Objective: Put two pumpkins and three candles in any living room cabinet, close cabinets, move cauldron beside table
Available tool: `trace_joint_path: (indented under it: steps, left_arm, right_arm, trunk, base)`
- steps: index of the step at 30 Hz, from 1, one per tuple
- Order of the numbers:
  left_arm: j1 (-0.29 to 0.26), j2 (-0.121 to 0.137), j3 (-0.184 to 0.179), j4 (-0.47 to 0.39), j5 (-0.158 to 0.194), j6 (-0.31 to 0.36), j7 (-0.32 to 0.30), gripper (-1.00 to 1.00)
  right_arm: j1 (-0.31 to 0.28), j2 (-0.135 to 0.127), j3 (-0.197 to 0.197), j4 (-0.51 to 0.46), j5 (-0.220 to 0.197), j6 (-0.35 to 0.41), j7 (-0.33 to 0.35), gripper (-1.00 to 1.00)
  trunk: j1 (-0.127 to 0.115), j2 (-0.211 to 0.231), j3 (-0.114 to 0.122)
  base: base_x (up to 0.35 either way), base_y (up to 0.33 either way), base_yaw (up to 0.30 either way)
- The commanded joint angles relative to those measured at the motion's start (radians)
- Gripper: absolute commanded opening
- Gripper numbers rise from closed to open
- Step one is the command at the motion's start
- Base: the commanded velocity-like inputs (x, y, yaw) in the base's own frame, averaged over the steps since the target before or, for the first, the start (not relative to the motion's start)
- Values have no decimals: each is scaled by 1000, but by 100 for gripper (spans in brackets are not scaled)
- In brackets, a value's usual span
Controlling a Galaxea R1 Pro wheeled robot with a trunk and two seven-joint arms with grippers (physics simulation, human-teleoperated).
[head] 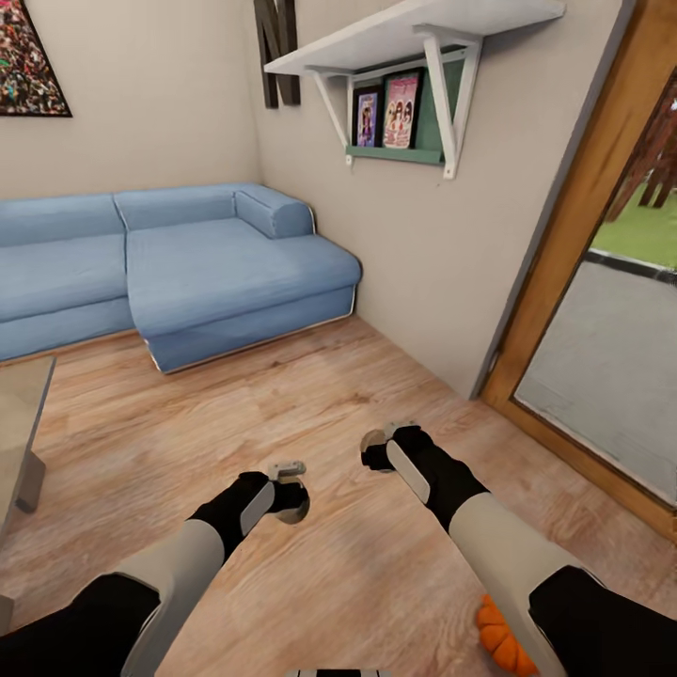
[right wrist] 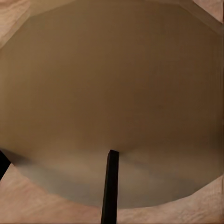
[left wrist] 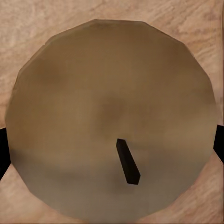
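Left candle: the left wrist view looks straight down on the round beige top of a candle with a short black wick, dark finger edges showing at both its sides, plank floor around it.
Left gripper: in the head view the left gripper is low over the floor with a sliver of pale candle at its tip; clamped on the candle.
Right candle: the right wrist view shows a second candle top from very near, olive-beige, black wick standing up.
Right gripper: the right gripper sits just beside the left one, apart from it; a pale candle top peeks out at its tip, gripped there.
Pumpkin: an orange ribbed pumpkin lies on the floor under the right forearm, partly hidden by it.
Table: a corner of the glass-topped table with a grey slab leg shows at the left edge.
Room: blue corner sofa against the far walls, white shelf with picture books, black letter N, wooden door frame on the right.
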Motion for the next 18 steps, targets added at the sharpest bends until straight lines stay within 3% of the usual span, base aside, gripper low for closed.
trace_joint_path:
  steps: [1, 6, 18]
  left_arm:
    - [0, 5, -1, -3, 15, 5, 7, -100]
    - [0, 18, 7, -4, 15, 5, 11, -100]
    - [0, 21, 9, -5, 15, 5, 13, -100]
  right_arm:
    - [-1, -1, 5, 0, -11, 0, -10, -100]
    - [-1, -1, 5, 2, -10, -3, -11, -100]
    - [-1, -1, 2, 23, -11, -4, -11, -100]
  trunk:
    - [-1, 0, 3]
    - [-3, 1, 22]
    - [-8, 4, 69]
  base:
    - [0, 0, -192]
    - [0, 0, -226]
    - [0, 0, -248]
